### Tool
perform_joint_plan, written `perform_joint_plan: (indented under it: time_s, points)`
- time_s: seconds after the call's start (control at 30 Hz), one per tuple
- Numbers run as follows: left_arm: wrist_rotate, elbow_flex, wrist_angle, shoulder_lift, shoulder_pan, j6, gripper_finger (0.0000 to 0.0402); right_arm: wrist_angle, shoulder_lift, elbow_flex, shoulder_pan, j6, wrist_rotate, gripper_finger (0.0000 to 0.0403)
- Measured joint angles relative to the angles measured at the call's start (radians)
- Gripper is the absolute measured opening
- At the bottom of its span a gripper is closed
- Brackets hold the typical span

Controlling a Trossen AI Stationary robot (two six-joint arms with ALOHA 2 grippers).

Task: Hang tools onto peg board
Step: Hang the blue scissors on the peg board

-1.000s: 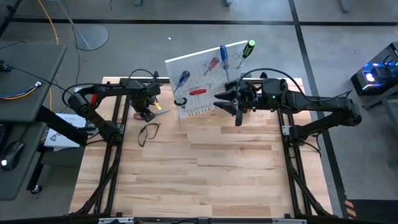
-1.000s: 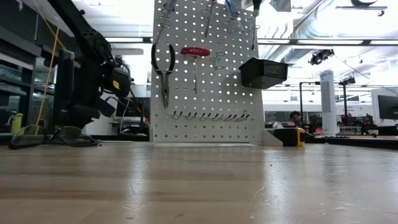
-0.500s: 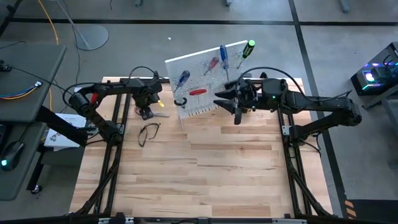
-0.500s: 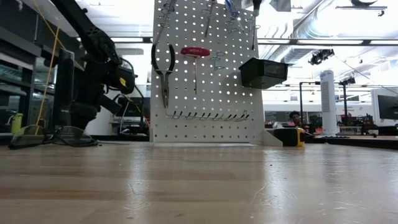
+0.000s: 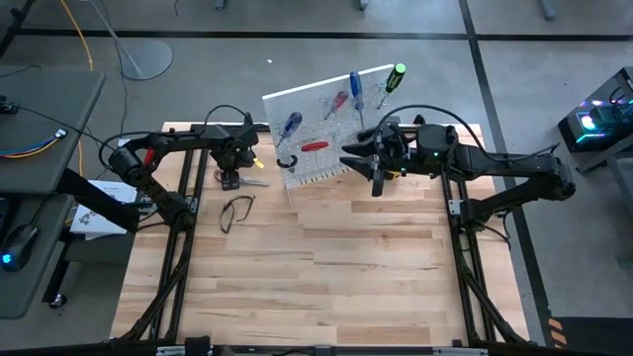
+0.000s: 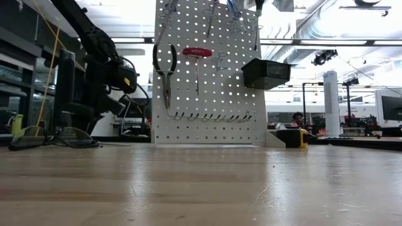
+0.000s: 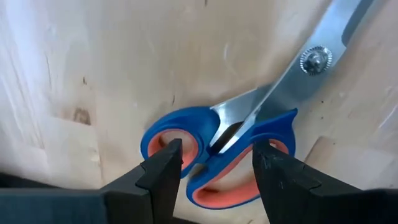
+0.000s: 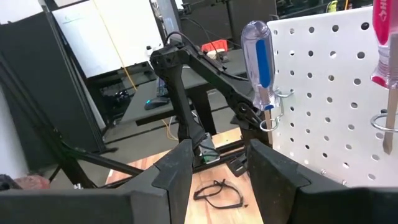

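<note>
Left end effector (image 7: pixel 211 171) gripping a pair of scissors (image 7: pixel 249 143) lying flat on the wooden surface (image 5: pixel 326 267), to the left of the peg board (image 5: pixel 326 129). Its fingers (image 7: pixel 165 168) are part-closed, one to each side of the blue, orange-lined handle loops, and grip them. The steel blades run away from the handles, past the pivot screw, and appear nearly closed.

Right end effector (image 8: pixel 214 165) waits in the air in front of the peg board, part-open and empty. A blue-handled screwdriver (image 8: pixel 260 62) already hangs in a hook there; pliers (image 6: pixel 165 69) and a red-handled tool (image 6: pixel 197 53) hang on the board's face.

Handling, by judgement: the scissors are light and rigid, but lie low against the surface, so the fingers must reach almost to the wood. The plastic handles offer the thicker, less slippery hold; the polished blades are thin and could slide or swing open. A grip across both loops should keep them shut, though it may block the loop needed for a peg.
</note>
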Motion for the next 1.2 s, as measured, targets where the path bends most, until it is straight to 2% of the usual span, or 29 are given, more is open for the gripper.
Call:
perform_joint_plan:
  time_s: [0.2, 0.37, 0.47, 0.57, 0.63, 0.8, 1.0, 1.2]
  points:
    - [-0.045, -0.029, 0.015, -0.003, 0.002, 0.101, 0.0178, 0.000, 0.000, 0.000, 0.000, 0.011, 0.000, 0.0142]
    - [-0.099, -0.032, -0.001, -0.001, 0.002, 0.118, 0.0178, 0.000, 0.000, 0.000, 0.000, 0.029, 0.000, 0.0142]
    - [-0.153, -0.035, -0.038, 0.002, 0.003, 0.107, 0.0178, 0.000, 0.000, 0.000, 0.000, 0.029, 0.000, 0.0142]
    - [-0.219, -0.021, -0.076, 0.004, -0.016, 0.004, 0.0178, 0.000, 0.000, 0.000, 0.000, 0.028, 0.000, 0.0142]
    - [-0.213, 0.000, -0.110, 0.004, -0.027, -0.052, 0.0180, -0.002, 0.000, 0.000, 0.000, 0.027, 0.000, 0.0142]
    - [-0.111, 0.057, -0.127, 0.004, -0.072, -0.094, 0.0196, -0.008, 0.000, 0.000, -0.005, 0.007, 0.000, 0.0142]
    - [-0.140, 0.084, -0.140, 0.002, -0.095, -0.085, 0.0229, -0.008, 0.000, 0.000, -0.005, 0.000, 0.000, 0.0142]
    - [-0.144, 0.084, -0.195, 0.002, -0.074, 0.026, 0.0252, -0.025, 0.000, 0.000, -0.005, 0.001, 0.000, 0.0142]
